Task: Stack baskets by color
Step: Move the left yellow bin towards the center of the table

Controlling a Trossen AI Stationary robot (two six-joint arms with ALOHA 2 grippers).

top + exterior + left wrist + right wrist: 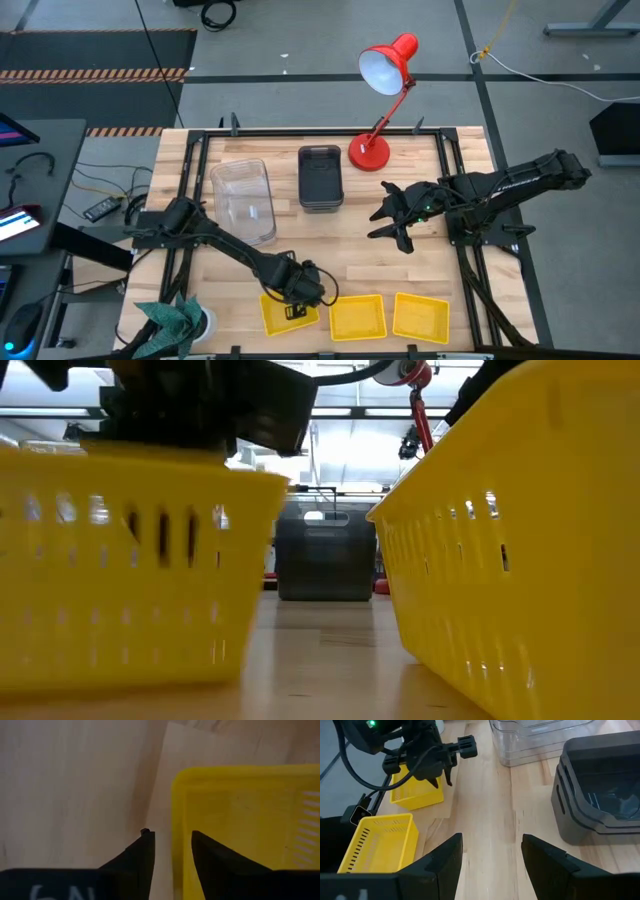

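Three yellow baskets sit in a row along the table's near edge: left, middle, right. My left gripper points down over the left one, partly closed, one finger outside its wall and one inside. A stack of clear baskets and a stack of dark grey baskets stand at the far middle. My right gripper hovers open above the table's right middle, with nothing between its fingers. My left gripper comes from above and stands astride one side wall of the left yellow basket, near a corner. Bare wood shows between the outer finger and the wall. I cannot tell whether the inner finger touches it. The basket rests flat on the table.
A red desk lamp stands at the far edge, right of the grey stack. A teal bundle lies at the near left corner. Bare wood lies in the table's middle between the stacks and the yellow row.
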